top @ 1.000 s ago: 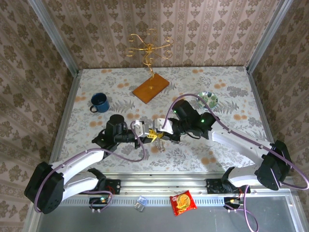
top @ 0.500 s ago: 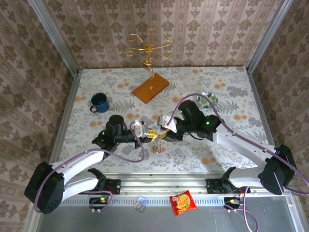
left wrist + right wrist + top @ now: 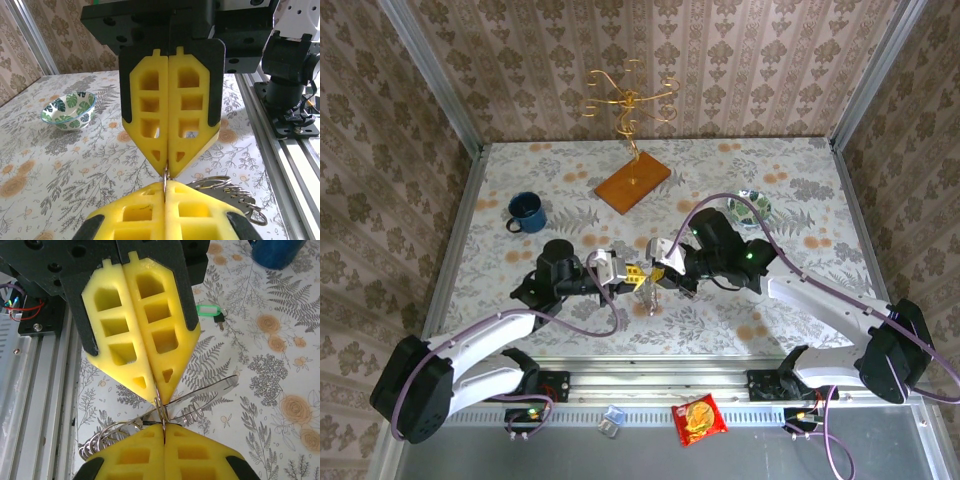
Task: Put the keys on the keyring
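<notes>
Top external view: the left hand (image 3: 630, 274) and right hand (image 3: 656, 271) meet tip to tip over the middle of the table (image 3: 790, 190). Both are clenched on the thin wire of the keyring (image 3: 200, 396), held between their tips. The green-headed key (image 3: 207, 309) lies on the table near the blue mug (image 3: 275, 250), apart from the ring.

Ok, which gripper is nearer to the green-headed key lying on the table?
Left. The green-headed key lies on the table just beside the left gripper. The right gripper faces it tip to tip, both shut on the keyring, so it sits farther from that key.
</notes>
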`<action>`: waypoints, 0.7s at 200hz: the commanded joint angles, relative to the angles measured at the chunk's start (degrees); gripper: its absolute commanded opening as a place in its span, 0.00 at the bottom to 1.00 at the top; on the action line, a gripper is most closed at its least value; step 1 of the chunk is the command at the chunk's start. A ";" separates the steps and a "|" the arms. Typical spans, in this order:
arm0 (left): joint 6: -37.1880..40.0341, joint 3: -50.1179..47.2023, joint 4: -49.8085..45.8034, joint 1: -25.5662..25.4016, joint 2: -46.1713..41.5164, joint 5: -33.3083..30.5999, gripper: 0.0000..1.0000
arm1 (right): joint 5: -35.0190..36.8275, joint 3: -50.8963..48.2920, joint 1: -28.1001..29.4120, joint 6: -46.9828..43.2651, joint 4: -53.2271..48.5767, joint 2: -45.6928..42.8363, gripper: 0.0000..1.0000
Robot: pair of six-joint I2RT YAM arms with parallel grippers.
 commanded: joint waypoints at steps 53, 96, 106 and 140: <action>-3.81 -2.27 10.17 -0.10 -0.20 -1.07 0.00 | -0.52 -2.09 -0.22 1.64 5.43 1.50 0.08; -6.96 -4.13 14.31 -0.51 0.33 -1.74 0.00 | -0.11 -7.52 -0.55 1.83 12.63 -4.04 0.25; -8.49 -4.60 16.49 -0.62 0.84 -1.73 0.00 | -0.61 -8.34 -0.52 1.90 13.93 -4.71 0.26; -11.82 -5.12 21.35 -0.89 2.72 -0.58 0.00 | -1.75 -8.99 -0.52 2.61 15.64 -4.84 0.26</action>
